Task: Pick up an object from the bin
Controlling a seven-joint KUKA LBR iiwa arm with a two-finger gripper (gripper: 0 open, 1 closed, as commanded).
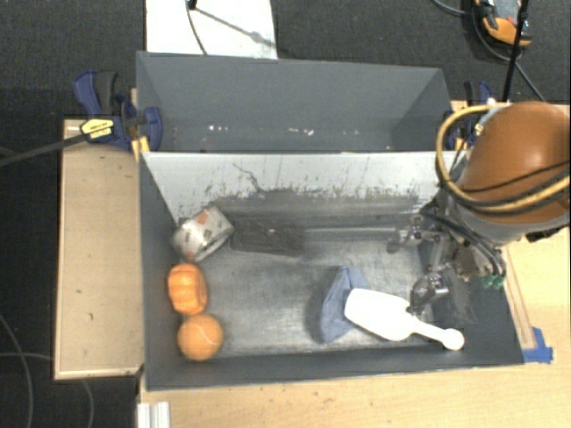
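One grey bin (259, 315) holds six loose things. The arm (513, 163), with its orange cover, comes in from the right. Its gripper (421, 300) hangs low over the bin's near right part, just above the handle of the one white scoop (379, 315). Whether it touches the handle, and whether it is open or closed, I cannot tell. The scoop lies flat with its bowl to the left, resting partly on the one blue cloth (326, 315), which is crumpled beside it. Well apart, along the left wall, one dented silver can (202, 233) lies on its side. Two orange things sit nearer the front — a ribbed orange pumpkin (187, 289) and a smooth orange ball (200, 338), just beside each other.
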